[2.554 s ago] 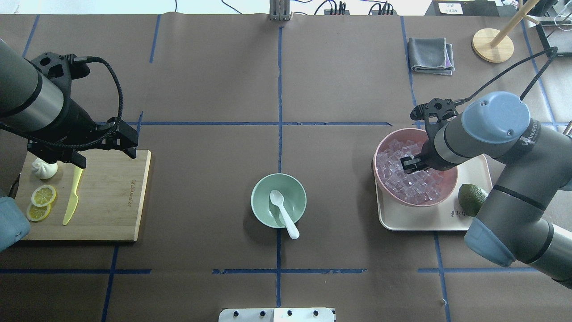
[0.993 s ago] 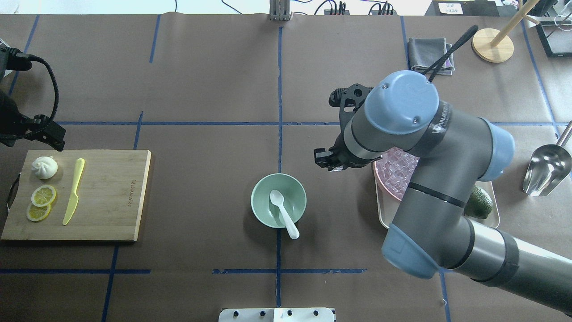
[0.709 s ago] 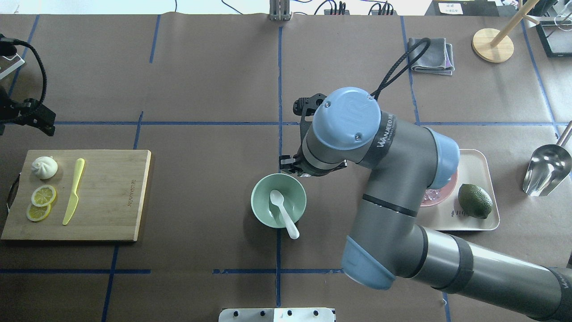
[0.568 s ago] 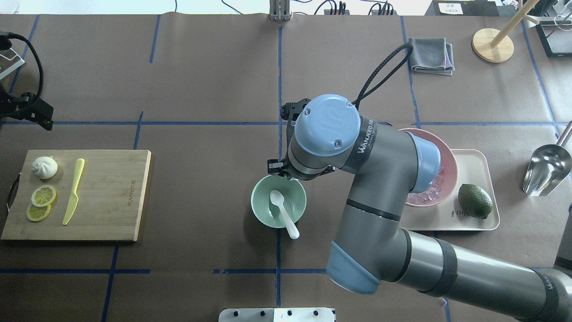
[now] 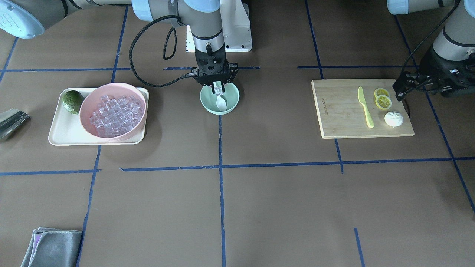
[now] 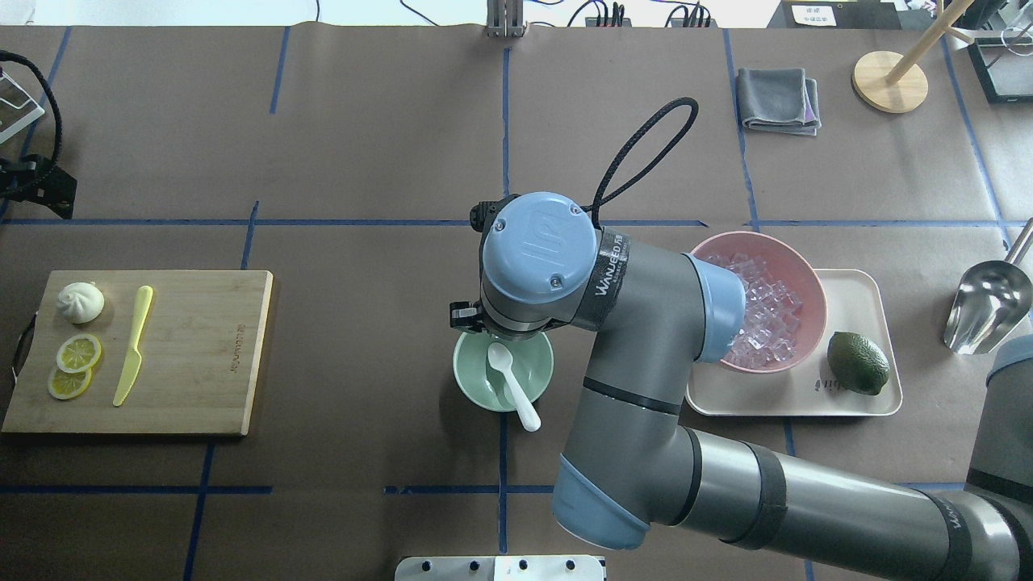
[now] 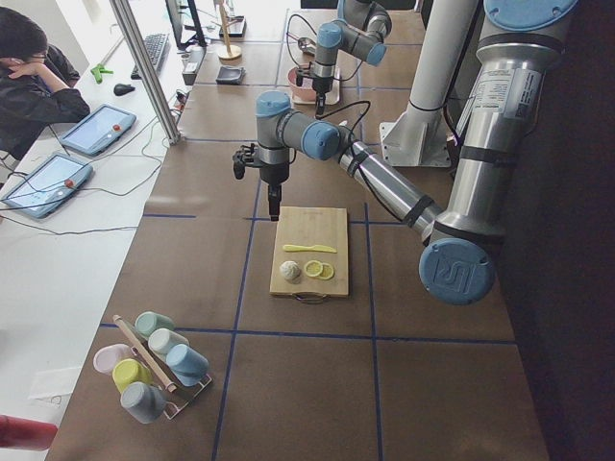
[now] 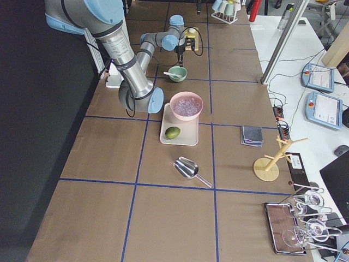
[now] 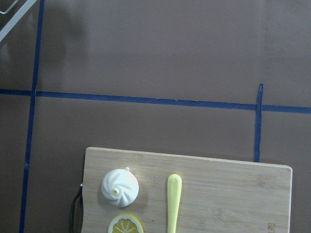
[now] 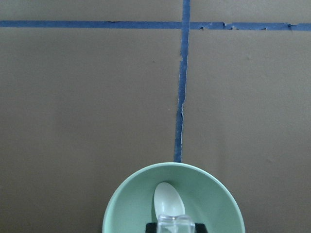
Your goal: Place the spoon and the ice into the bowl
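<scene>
The mint-green bowl [image 5: 231, 99] stands at the table's middle, with the white spoon [image 5: 221, 103] lying in it and its handle over the rim [image 6: 528, 417]. My right gripper [image 5: 218, 88] is shut on one clear ice cube [image 10: 175, 222] and holds it just above the bowl [image 10: 121, 208], over the spoon's scoop [image 10: 167, 195]. In the overhead view the wrist hides these fingers. More ice [image 5: 113, 113] fills the pink bowl [image 6: 809, 284]. My left gripper [image 5: 400, 90] is open and empty, in the air beside the cutting board.
The pink bowl and a green avocado [image 6: 858, 362] sit on a cream tray [image 6: 855, 403]. A wooden cutting board [image 6: 202, 355] holds a yellow-green knife [image 6: 133, 343], lemon slices [image 6: 78, 353] and a white bun [image 6: 81, 303]. A metal scoop [image 6: 989, 305] and a grey cloth [image 6: 779, 99] lie on the right.
My right arm lifted out of the pink bowl and swung left to above the mint bowl, with an ice cube. My left arm drew back off the cutting board to the left edge.
</scene>
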Robot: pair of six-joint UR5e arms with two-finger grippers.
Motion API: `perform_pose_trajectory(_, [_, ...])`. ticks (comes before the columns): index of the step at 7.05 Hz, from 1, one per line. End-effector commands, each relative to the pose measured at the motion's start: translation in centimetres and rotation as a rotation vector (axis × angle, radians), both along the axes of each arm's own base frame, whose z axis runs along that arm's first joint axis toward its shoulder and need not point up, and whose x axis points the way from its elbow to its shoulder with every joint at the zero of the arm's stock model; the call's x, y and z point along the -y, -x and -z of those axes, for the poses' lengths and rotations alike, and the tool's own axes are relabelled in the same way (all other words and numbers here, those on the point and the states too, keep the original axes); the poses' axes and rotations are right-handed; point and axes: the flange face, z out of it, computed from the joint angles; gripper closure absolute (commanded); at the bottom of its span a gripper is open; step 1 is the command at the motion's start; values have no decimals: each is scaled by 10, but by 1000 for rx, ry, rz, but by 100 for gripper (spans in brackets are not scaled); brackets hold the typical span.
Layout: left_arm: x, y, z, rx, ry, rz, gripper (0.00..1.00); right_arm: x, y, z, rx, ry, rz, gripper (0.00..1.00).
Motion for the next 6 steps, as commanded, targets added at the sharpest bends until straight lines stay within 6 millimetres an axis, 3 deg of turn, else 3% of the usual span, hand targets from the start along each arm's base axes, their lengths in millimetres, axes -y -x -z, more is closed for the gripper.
perform_pose_trajectory(1, [3, 27, -37, 35, -4, -66, 0, -2, -2, -1, 0, -1, 4, 0])
perform_pose_trajectory(2, [8, 44, -45, 41, -5, -61, 0, -1, -4, 1, 3, -4, 1, 0])
perform_pose_trajectory(3, [9, 63, -67, 3, 31, -73, 0, 1, -9, 4, 11, -7, -4, 0])
perform_pose_trajectory(4, [17, 95, -90, -38, 7, -135, 0, 12, -31, -3, 17, -5, -26, 0])
perform_pose_trajectory(6, [2, 140, -152, -62, -32, -277, 0, 12, -90, -39, -11, -38, -14, 0])
